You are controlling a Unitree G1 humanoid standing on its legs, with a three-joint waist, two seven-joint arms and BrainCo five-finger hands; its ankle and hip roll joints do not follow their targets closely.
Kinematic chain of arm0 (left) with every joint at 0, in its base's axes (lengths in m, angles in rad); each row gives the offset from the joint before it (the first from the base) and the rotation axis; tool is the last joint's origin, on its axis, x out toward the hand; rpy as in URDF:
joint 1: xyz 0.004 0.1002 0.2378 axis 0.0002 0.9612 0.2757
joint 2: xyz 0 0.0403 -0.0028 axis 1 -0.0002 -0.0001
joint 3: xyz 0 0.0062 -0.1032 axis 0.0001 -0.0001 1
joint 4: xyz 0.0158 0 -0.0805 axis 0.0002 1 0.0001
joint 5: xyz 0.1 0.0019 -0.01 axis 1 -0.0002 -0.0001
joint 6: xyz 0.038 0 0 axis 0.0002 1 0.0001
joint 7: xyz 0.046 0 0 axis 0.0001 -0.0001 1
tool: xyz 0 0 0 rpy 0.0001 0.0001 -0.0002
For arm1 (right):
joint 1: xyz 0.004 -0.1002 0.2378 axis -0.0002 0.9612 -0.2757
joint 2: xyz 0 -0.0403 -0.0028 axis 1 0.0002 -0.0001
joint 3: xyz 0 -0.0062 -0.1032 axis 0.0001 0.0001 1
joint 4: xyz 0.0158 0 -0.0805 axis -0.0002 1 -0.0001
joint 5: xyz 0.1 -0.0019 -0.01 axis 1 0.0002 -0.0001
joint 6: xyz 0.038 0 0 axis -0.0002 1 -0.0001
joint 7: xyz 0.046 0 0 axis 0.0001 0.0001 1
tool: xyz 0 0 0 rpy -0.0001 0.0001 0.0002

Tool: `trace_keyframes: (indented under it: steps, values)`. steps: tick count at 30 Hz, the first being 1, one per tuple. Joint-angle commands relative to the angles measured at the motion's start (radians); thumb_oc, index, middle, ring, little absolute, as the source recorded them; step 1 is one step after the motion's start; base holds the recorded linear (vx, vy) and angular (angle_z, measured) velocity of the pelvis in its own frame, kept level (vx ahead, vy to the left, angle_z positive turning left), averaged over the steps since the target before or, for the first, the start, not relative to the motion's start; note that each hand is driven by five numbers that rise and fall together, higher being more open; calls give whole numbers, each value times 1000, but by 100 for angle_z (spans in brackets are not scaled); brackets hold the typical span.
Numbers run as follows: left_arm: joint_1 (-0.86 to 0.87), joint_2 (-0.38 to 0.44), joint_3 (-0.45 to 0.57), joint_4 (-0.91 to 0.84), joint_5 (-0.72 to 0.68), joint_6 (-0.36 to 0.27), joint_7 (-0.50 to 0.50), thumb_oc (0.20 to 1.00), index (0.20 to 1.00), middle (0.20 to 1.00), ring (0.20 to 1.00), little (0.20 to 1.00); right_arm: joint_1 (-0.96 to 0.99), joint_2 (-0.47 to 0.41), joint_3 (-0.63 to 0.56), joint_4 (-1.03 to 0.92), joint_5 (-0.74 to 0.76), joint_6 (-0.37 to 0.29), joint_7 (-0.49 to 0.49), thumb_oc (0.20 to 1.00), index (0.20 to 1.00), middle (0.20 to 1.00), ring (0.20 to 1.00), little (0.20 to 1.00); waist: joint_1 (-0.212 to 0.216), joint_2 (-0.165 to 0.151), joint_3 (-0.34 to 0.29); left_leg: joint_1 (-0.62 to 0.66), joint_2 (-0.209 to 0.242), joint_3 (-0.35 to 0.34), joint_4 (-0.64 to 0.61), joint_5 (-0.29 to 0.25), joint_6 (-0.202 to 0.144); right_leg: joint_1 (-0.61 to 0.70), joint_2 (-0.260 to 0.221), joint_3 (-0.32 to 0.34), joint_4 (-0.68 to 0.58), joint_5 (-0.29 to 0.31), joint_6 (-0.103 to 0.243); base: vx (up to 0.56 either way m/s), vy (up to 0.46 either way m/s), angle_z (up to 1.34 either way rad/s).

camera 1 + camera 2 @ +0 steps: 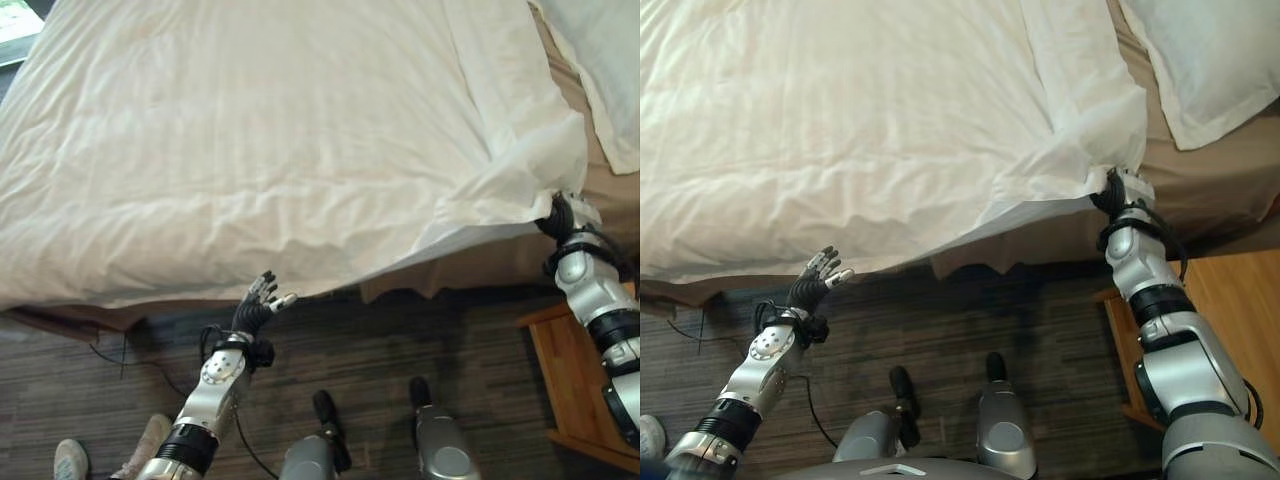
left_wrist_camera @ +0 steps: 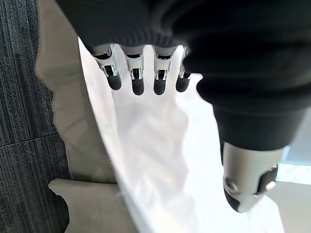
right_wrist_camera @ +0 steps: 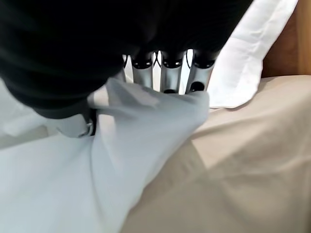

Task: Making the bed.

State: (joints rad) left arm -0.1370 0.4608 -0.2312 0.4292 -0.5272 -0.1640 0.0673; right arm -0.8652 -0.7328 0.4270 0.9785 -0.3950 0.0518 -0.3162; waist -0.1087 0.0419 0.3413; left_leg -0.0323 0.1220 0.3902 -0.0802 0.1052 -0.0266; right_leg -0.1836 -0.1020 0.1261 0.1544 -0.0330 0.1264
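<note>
Across the wide bed (image 1: 470, 270) with its tan fitted sheet, a large white striped cotton duvet (image 1: 260, 150) is seen spread almost flat, wrinkled but covering most of the mattress. Its near edge is draped over the side facing the robot. The near corner on the right is lifted and bunched, and a strip of tan sheet is left bare between it and the white rectangular pillow (image 1: 1210, 70) at the head end. The task is judged to be well advanced: the main spreading looks done, while that corner remains to be drawn up toward the pillow and the wrinkles smoothed.

Beside the bed, a small orange-brown wooden nightstand (image 1: 575, 380) is seen on the dark striped carpet floor (image 1: 1040, 320).

The raised corner of the duvet is pinched by the right robot hand (image 1: 1123, 190); in the right wrist view its fingers (image 3: 170, 73) are curled into the white cloth, with the thumb pressed against the fold. The left robot hand (image 1: 262, 300) is held just below the hanging edge, fingers straight and slightly spread, nothing gripped.
</note>
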Motion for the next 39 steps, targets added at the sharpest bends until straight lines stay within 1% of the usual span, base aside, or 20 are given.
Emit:
trace_keyframes:
  steps: [1,3,4,5,6,10,14,17,21,22,25,26,29,31,33,34,36,37,38,39]
  values:
    - [-49,-37,40,53,-1,-52,5,1000,1000,1000,1000,1000,-33,-186,50,174,-79,109,-12,200,200,200,200,200,-82,45,14,16,138,-2,16,27,-165,24,-45,-34,-242,87,38,-34,-18,-11]
    - [-53,-42,38,57,0,-47,4,1000,1000,1000,1000,1000,-28,-187,51,215,-96,124,-11,200,200,200,200,200,-85,56,14,13,141,-4,9,35,-168,21,-43,-37,-242,87,38,-21,-12,-3]
    - [-51,-45,37,61,0,-45,2,1000,1000,1000,1000,1000,-19,-189,46,248,-106,133,-5,357,357,357,357,357,-87,64,13,10,144,-7,7,39,-170,19,-40,-42,-242,86,37,-11,-29,11]
    - [-50,-48,33,62,1,-41,0,1000,1000,1000,1000,1000,-10,-187,39,286,-112,145,1,859,859,859,859,859,-89,71,12,9,147,-9,4,42,-171,19,-39,-46,-242,85,36,-8,-24,19]
    - [-36,-52,29,50,1,-30,-9,1000,1000,1000,1000,1000,16,-179,7,364,-92,161,26,1000,1000,1000,1000,1000,-88,89,9,8,149,-16,-1,49,-171,20,-37,-57,-242,80,35,-1,-14,20]
    - [-19,-57,26,36,9,-11,-32,1000,1000,1000,1000,1000,64,-163,-41,406,-23,143,39,1000,1000,1000,1000,1000,-90,100,1,15,155,-20,-7,49,-173,28,-35,-66,-242,75,34,10,-3,11]
    - [-3,-67,32,46,29,-1,-54,1000,1000,1000,1000,1000,192,-153,-83,407,-17,122,52,1000,1000,1000,1000,1000,-97,93,-10,34,169,-14,-7,50,-177,49,-32,-76,-242,72,29,28,-18,8]
    - [6,-79,29,47,39,6,-57,1000,1000,1000,1000,1000,282,-136,-95,418,-78,135,64,1000,1000,1000,1000,1000,-94,86,-17,49,177,-12,-7,47,-181,68,-31,-90,-242,66,24,20,-17,12]
    - [19,-81,35,43,44,8,-60,1000,1000,1000,1000,1000,327,-137,-103,415,-125,146,64,1000,1000,1000,1000,1000,-91,79,-20,60,183,-8,-7,48,-185,83,-29,-101,-242,62,22,20,-4,12]
    - [29,-82,44,37,40,11,-62,1000,1000,1000,1000,1000,344,-143,-103,414,-160,153,74,1000,1000,1000,1000,1000,-88,69,-26,68,189,-5,-7,50,-188,95,-29,-111,-242,62,20,29,-10,5]
    - [55,-69,65,13,41,18,-68,1000,1000,1000,1000,1000,360,-204,-109,355,-201,149,88,1000,1000,1000,1000,1000,-89,48,-34,80,199,-6,-7,51,-192,116,-24,-121,-242,56,15,45,-10,3]
    - [67,-66,82,12,52,20,-72,1000,1000,1000,1000,1000,388,-262,-132,292,-228,144,87,1000,1000,1000,1000,1000,-93,33,-42,85,205,-6,-7,51,-197,127,-22,-128,-242,51,15,44,0,-2]
    - [74,-65,106,17,56,19,-68,1000,1000,1000,1000,1000,423,-376,-170,170,-275,150,97,1000,1000,1000,1000,1000,-99,10,-54,92,213,-6,-7,52,-201,138,-18,-137,-242,45,13,25,0,-8]
    - [75,-66,109,17,58,19,-68,1000,1000,1000,1000,1000,451,-408,-194,115,-298,156,104,1000,1000,1000,1000,1000,-100,6,-57,94,216,-5,-7,51,-202,142,-18,-139,-242,43,14,19,9,-16]
    - [83,-66,132,19,53,17,-68,1000,1000,1000,1000,1000,495,-493,-265,-26,-338,168,103,1000,1000,1000,1000,1000,-105,-9,-77,105,220,-3,-7,48,-203,154,-16,-145,-242,38,14,55,18,-23]
    - [82,-65,129,19,53,17,-68,1000,1000,1000,1000,1000,512,-494,-281,-35,-340,171,106,1000,1000,1000,1000,1000,-102,-9,-76,106,220,-3,-7,47,-203,155,-17,-145,-242,38,14,51,21,-18]
    - [84,-71,142,15,48,18,-64,1000,1000,1000,1000,1000,544,-488,-353,-168,-313,170,91,1000,1000,1000,1000,1000,-106,-14,-89,112,221,-1,-7,43,-201,161,-16,-146,-242,37,14,68,18,-15]
    - [76,-79,146,16,51,21,-55,1000,1000,1000,1000,1000,603,-410,-471,-320,-159,133,55,1000,1000,1000,1000,1000,-113,-18,-100,121,218,2,-7,33,-197,170,-18,-146,-242,32,13,100,19,-29]
    - [67,-82,143,19,54,22,-52,1000,1000,1000,1000,1000,632,-358,-517,-387,-63,106,41,1000,1000,1000,1000,1000,-113,-19,-105,123,219,4,-7,33,-197,172,-17,-146,-242,33,12,95,10,-30]
    - [56,-86,140,21,56,22,-51,1000,1000,1000,1000,1000,660,-286,-561,-449,95,52,27,1000,1000,1000,1000,1000,-114,-21,-112,123,219,5,-7,34,-197,172,-15,-145,-242,34,10,37,-9,-17]
